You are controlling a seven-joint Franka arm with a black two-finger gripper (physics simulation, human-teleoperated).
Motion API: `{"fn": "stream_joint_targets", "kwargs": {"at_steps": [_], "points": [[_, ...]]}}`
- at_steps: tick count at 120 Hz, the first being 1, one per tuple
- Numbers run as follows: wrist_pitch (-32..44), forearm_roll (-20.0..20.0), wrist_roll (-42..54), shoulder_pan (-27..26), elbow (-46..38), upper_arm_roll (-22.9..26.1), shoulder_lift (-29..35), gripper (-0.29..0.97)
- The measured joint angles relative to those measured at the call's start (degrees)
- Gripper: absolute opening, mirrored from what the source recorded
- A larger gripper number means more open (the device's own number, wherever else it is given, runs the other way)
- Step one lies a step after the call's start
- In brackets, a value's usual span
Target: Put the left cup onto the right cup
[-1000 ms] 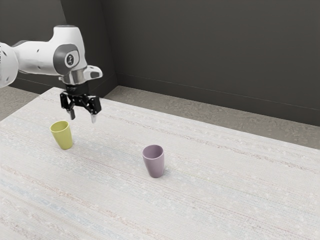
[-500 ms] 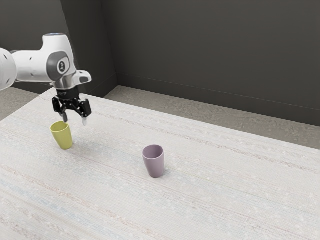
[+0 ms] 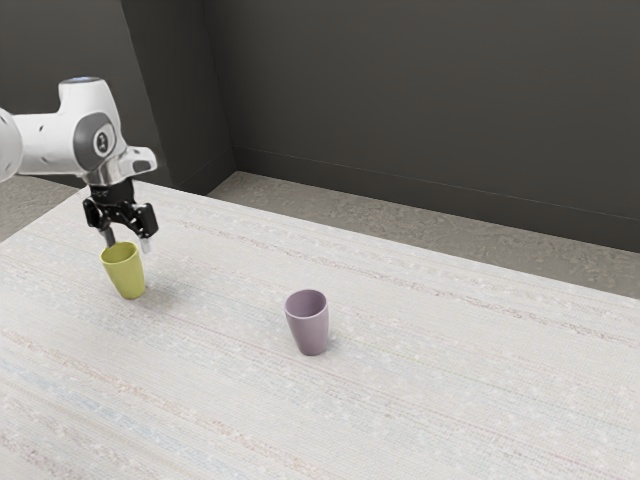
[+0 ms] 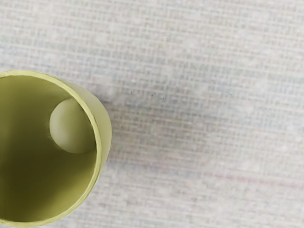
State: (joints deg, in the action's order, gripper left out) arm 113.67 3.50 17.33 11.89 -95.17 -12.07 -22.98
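white franka arm [image 3: 55, 140] comes in at the exterior view's upper left. black gripper [image 3: 127, 240] points down, right over the yellow-green cup [image 3: 123, 272]. jaws are spread apart with nothing gripped between them. fingertips [image 3: 146, 240] sit about level with the cup's rim; can't tell if either one touches it. the yellow-green cup stands upright, mouth up, on the table [image 3: 450, 380] at the exterior view's left. purple cup [image 3: 307, 322] also stands upright, near the middle of the frame, lower and toward the exterior view's right of the yellow-green one, well apart from it. table top is pale and streaked, dark wall [image 3: 420, 90] behind, grey floor strip [image 3: 480, 230] past the table's far edge. wrist view looks straight down into the yellow-green cup [image 4: 28, 190], its round pale bottom visible inside, bare table [image 4: 213, 118] beside it.
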Motion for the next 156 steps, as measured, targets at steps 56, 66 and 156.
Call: {"fn": "stream_joint_targets", "kwargs": {"at_steps": [56, 66, 156], "points": [[1.1, -0.1, 5.2, 1.6, 4.2, 0.5, -4.6, 0.62], [1.4, 0.0, 5.8, 1.6, 4.2, 0.5, -5.4, 0.61], [4.0, 1.5, 9.1, 1.8, 4.9, 0.6, -9.3, 0.55]]}}
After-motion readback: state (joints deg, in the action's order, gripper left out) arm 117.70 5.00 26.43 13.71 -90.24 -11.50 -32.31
